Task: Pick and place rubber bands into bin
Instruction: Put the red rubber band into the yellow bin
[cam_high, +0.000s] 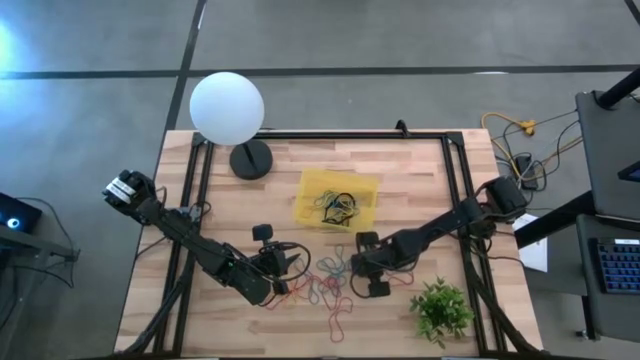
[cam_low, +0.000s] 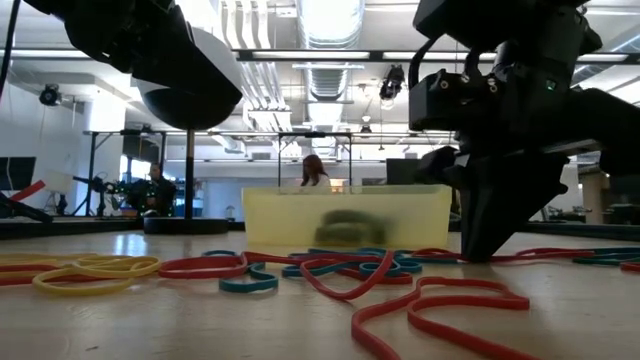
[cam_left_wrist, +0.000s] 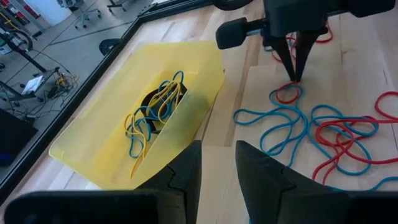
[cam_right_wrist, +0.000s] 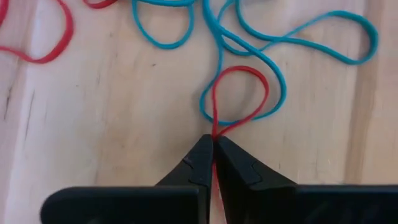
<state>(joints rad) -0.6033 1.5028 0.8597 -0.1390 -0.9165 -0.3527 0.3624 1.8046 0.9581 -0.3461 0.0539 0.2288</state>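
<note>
You're looking at a grey concrete floor (cam_high: 400, 35) around the wooden table (cam_high: 420, 180); beyond it, ceiling lights (cam_low: 330, 15), exposed ducts, and a seated person (cam_low: 155, 185) in the workshop.

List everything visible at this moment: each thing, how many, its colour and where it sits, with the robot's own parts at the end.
rubber bands on the table: many, red, blue and yellow, scattered on the near half of the table between the two grippers.
rubber bands in the bin: several, yellow, blue and black, tangled inside.
red rubber band: one, pinched at its end by the right gripper, lying on the wood over a blue one.
bin: one, translucent yellow, centre of the table.
globe lamp: one, white on a black base, far left corner.
plant: one, green, near right corner.
table: one, light wood with a black frame.
left gripper: near left, fingers slightly apart, holding nothing visible.
right gripper: shut on the red rubber band at table level.
</note>
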